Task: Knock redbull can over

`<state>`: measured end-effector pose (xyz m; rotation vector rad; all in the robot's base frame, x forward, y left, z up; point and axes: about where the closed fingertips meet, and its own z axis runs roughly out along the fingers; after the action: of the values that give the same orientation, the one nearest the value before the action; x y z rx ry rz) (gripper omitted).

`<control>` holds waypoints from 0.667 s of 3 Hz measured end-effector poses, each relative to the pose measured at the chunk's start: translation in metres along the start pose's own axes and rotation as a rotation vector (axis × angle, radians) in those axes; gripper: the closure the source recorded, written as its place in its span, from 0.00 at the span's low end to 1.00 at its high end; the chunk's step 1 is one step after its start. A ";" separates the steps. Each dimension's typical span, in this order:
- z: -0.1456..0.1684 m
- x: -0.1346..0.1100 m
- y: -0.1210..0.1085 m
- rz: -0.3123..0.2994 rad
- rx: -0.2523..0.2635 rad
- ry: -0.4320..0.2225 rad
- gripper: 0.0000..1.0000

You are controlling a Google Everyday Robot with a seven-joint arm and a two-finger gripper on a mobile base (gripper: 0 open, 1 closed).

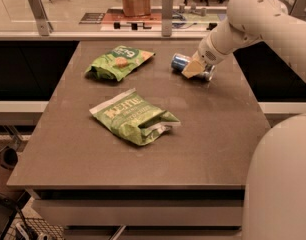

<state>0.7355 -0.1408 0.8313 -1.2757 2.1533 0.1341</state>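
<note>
One redbull can [179,61] lying sideways, pincer [193,69] at it.

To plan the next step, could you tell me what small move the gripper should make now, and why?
Probably open the gripper to let go: the can already seems to lie on its side on the table, right under it.

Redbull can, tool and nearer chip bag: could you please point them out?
redbull can [179,61]: camera view, blue end.
tool [193,69]: camera view, tan tip at the can, table's far right.
nearer chip bag [134,117]: camera view, bag's middle.
</note>
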 end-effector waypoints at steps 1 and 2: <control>0.010 -0.001 0.006 -0.011 -0.025 0.029 0.88; 0.006 -0.004 0.005 -0.011 -0.025 0.029 0.87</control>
<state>0.7351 -0.1330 0.8279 -1.3113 2.1747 0.1386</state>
